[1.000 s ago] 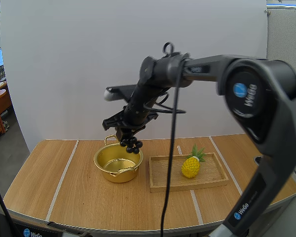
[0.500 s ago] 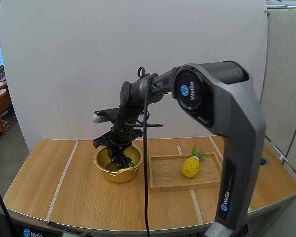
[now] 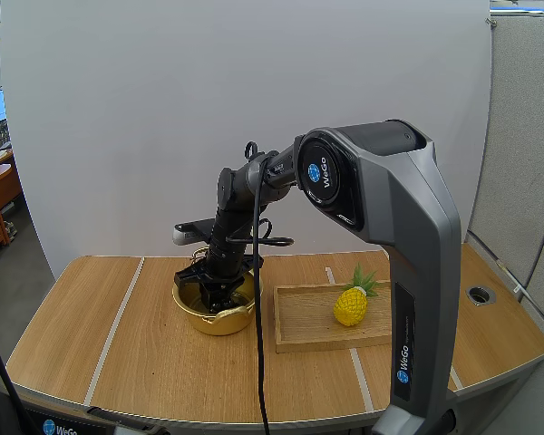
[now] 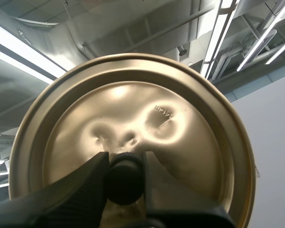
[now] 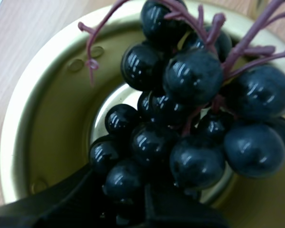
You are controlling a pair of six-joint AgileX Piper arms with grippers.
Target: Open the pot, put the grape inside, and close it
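Note:
The gold pot (image 3: 216, 314) stands open on the table, left of middle. My right gripper (image 3: 219, 290) reaches down into it, shut on a bunch of dark grapes (image 5: 180, 118) with purple stems. In the right wrist view the grapes hang inside the pot's gold wall (image 5: 47, 123), just over its floor, with my right gripper (image 5: 128, 194) pinching the bunch's near side. My left gripper (image 4: 125, 164) is shut on the black knob (image 4: 125, 183) of the gold lid (image 4: 133, 104), which it holds up in the air.
To the right of the pot lies a wooden tray (image 3: 299, 337) with a yellow toy pineapple (image 3: 350, 306) on it. The right arm's large grey base link (image 3: 399, 272) rises over the table's right half. Bare wood lies left and in front of the pot.
My right arm has swung left and down, carrying the grapes from above the pot's rim into the pot.

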